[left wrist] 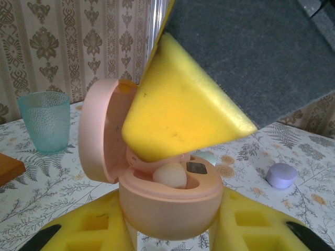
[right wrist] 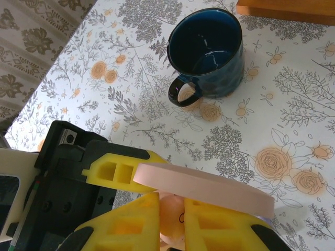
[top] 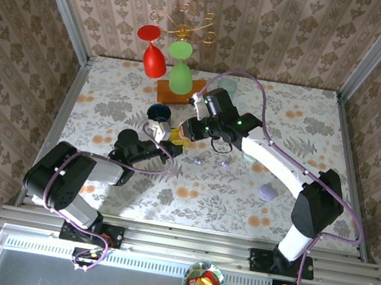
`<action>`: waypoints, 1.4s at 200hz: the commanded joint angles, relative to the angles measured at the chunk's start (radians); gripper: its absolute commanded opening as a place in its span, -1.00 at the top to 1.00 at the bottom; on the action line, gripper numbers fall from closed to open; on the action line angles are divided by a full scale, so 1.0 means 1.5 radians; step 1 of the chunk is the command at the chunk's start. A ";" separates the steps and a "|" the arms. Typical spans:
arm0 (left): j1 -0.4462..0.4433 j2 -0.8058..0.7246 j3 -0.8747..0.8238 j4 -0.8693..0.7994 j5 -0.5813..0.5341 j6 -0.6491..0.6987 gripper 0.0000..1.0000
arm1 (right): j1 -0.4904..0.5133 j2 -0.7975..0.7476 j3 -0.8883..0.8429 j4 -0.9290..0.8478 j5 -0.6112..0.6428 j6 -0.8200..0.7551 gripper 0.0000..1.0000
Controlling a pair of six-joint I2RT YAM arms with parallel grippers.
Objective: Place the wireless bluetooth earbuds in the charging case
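My left gripper (left wrist: 170, 230) is shut on the body of a pink charging case (left wrist: 170, 201), held upright with its lid (left wrist: 102, 130) swung open to the left. One pale pinkish earbud (left wrist: 170, 175) sits in a well of the case. My right gripper (right wrist: 172, 214) reaches down into the open case, shut on a pinkish earbud (right wrist: 172, 219) just below the lid's edge (right wrist: 209, 187). One of its yellow fingers (left wrist: 178, 110) covers the rest of the case's inside. From above, both grippers (top: 168, 146) (top: 182, 138) meet at the table's middle.
A dark blue mug (right wrist: 207, 52) stands just beyond the case. A lilac case (top: 267, 193) lies to the right. A teal glass (left wrist: 44, 120) stands at the back, beside red and green wine glasses on a wooden base (top: 177, 90).
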State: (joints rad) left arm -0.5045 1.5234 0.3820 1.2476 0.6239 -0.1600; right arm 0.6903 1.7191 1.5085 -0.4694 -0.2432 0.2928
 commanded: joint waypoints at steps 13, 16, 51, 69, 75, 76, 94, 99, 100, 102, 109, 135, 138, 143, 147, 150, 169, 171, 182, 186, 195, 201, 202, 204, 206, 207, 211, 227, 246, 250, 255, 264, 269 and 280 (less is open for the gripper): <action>-0.005 -0.005 0.018 0.027 0.005 0.010 0.51 | 0.004 0.012 0.020 -0.004 -0.014 0.011 0.57; -0.005 -0.005 0.018 0.027 0.005 0.010 0.51 | 0.004 0.012 0.020 -0.005 -0.015 0.011 0.55; -0.005 -0.006 0.016 0.027 0.005 0.010 0.51 | 0.004 0.005 0.013 -0.005 -0.019 0.014 0.39; -0.005 -0.004 0.015 0.027 0.004 0.011 0.51 | 0.003 -0.003 0.008 0.000 -0.023 0.017 0.39; -0.005 -0.003 0.015 0.026 0.004 0.012 0.51 | 0.003 -0.005 0.006 0.002 -0.025 0.019 0.39; -0.005 -0.003 0.015 0.026 0.005 0.013 0.51 | 0.003 -0.005 0.006 0.002 -0.026 0.019 0.39; -0.005 -0.002 0.015 0.026 0.004 0.012 0.51 | 0.002 -0.010 0.001 0.007 -0.035 0.023 0.39; -0.005 -0.001 0.015 0.027 0.004 0.012 0.51 | 0.002 -0.012 0.000 0.007 -0.036 0.023 0.39; -0.005 -0.002 0.015 0.027 0.005 0.012 0.51 | 0.002 -0.012 0.000 0.007 -0.036 0.023 0.38; -0.005 -0.001 0.015 0.027 0.005 0.013 0.51 | 0.002 -0.012 0.000 0.007 -0.037 0.023 0.39; -0.005 -0.003 0.014 0.027 0.003 0.013 0.51 | 0.002 -0.015 -0.002 0.007 -0.036 0.024 0.38; -0.002 -0.003 0.008 0.026 -0.006 0.027 0.51 | 0.000 -0.055 -0.041 0.034 -0.040 0.016 0.28; -0.001 -0.003 0.008 0.027 -0.006 0.028 0.51 | -0.001 -0.062 -0.046 0.039 -0.043 0.015 0.26; 0.000 -0.004 0.007 0.027 -0.006 0.029 0.51 | -0.002 -0.073 -0.058 0.045 -0.048 0.012 0.21; 0.001 -0.004 0.005 0.027 -0.006 0.030 0.51 | -0.003 -0.083 -0.067 0.055 -0.051 0.012 0.18; 0.003 -0.004 0.005 0.026 -0.006 0.029 0.51 | -0.005 -0.090 -0.076 0.060 -0.052 0.012 0.16; 0.007 -0.006 0.001 0.026 -0.002 0.038 0.51 | -0.015 -0.140 -0.127 0.107 -0.061 0.018 0.07; 0.007 -0.005 0.001 0.026 -0.001 0.041 0.51 | -0.017 -0.146 -0.131 0.113 -0.061 0.020 0.07; 0.011 -0.005 -0.002 0.026 0.008 0.053 0.51 | -0.025 -0.163 -0.148 0.138 -0.061 0.032 0.06; 0.012 -0.005 -0.003 0.025 0.008 0.058 0.51 | -0.026 -0.166 -0.151 0.144 -0.060 0.035 0.06; 0.018 -0.003 -0.006 0.025 0.043 0.070 0.51 | -0.033 -0.164 -0.147 0.148 -0.058 0.042 0.05; 0.021 -0.001 -0.007 0.025 0.052 0.075 0.51 | -0.034 -0.158 -0.137 0.142 -0.057 0.041 0.06; 0.022 -0.001 -0.007 0.025 0.054 0.076 0.50 | -0.035 -0.157 -0.135 0.142 -0.056 0.041 0.06; 0.023 -0.001 -0.008 0.025 0.059 0.078 0.50 | -0.036 -0.154 -0.131 0.138 -0.056 0.040 0.07; 0.024 -0.001 -0.007 0.025 0.062 0.079 0.50 | -0.036 -0.151 -0.127 0.136 -0.055 0.040 0.08; 0.024 -0.001 -0.008 0.025 0.065 0.080 0.50 | -0.035 -0.149 -0.125 0.134 -0.054 0.039 0.09; 0.026 -0.002 -0.007 0.025 0.075 0.084 0.50 | -0.036 -0.142 -0.115 0.128 -0.050 0.038 0.12; 0.028 -0.008 -0.010 0.025 0.103 0.095 0.50 | -0.039 -0.110 -0.078 0.099 -0.041 0.028 0.23; 0.028 -0.017 -0.014 0.025 0.116 0.096 0.50 | -0.042 -0.073 -0.036 0.066 -0.043 0.022 0.33; 0.028 -0.018 -0.014 0.025 0.117 0.095 0.50 | -0.042 -0.065 -0.026 0.058 -0.045 0.021 0.34; 0.028 -0.021 -0.015 0.026 0.117 0.092 0.50 | -0.042 -0.055 -0.015 0.049 -0.050 0.018 0.35; 0.028 -0.024 -0.016 0.025 0.116 0.089 0.50 | -0.041 -0.042 -0.002 0.040 -0.063 0.014 0.35; 0.028 -0.026 -0.016 0.025 0.116 0.086 0.50 | -0.042 -0.035 0.002 0.036 -0.071 0.013 0.35; 0.028 -0.029 -0.014 0.025 0.102 0.074 0.50 | -0.042 -0.026 0.008 0.029 -0.081 0.010 0.35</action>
State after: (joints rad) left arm -0.4679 1.5208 0.3683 1.2499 0.7570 -0.0475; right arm 0.6308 1.6428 1.4738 -0.3511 -0.3225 0.3351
